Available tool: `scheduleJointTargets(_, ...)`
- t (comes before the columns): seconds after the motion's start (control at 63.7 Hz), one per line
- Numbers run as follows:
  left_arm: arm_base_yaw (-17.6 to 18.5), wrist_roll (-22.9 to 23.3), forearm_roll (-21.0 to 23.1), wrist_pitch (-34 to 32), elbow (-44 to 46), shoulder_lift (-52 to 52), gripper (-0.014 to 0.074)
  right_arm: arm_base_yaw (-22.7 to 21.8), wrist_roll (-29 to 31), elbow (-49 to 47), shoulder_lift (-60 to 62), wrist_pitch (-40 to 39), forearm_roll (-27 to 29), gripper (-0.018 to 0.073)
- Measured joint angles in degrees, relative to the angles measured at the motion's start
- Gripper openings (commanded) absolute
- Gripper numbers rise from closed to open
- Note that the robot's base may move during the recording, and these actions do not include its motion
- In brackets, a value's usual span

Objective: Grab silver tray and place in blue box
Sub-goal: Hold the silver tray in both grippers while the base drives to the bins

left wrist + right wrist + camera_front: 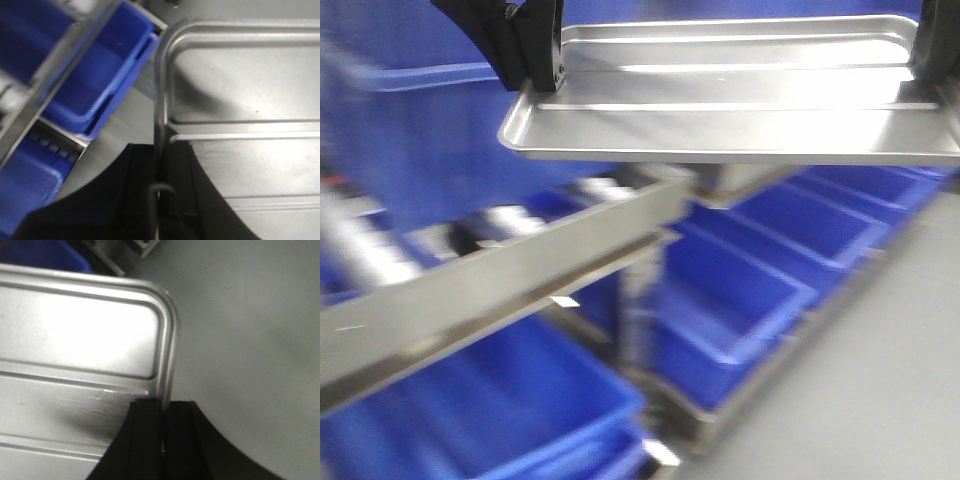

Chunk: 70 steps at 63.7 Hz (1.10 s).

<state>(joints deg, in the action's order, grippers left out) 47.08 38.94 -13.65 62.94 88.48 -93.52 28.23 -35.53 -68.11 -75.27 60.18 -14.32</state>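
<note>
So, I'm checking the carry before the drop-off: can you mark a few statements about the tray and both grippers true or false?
1. The silver tray is lifted in the air. True.
2. The left gripper has its jaws shut on the tray's rim. True.
3. The right gripper hangs open, clear of the tray. False: its jaws are shut on the rim at the opposite end.
4. The tray sits inside one of the blue bins. False: both grippers hold it up, with the bins lower down.
</note>
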Motion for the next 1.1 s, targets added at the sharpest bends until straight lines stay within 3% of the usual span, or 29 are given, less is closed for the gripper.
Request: scheduleJointTargets(1.099, 0.2, 0.0, 0.1, -0.1, 0.0, 0.0, -0.0106, 0.0, 0.0, 0.0, 0.0, 0.6, 0.0, 0.0056)
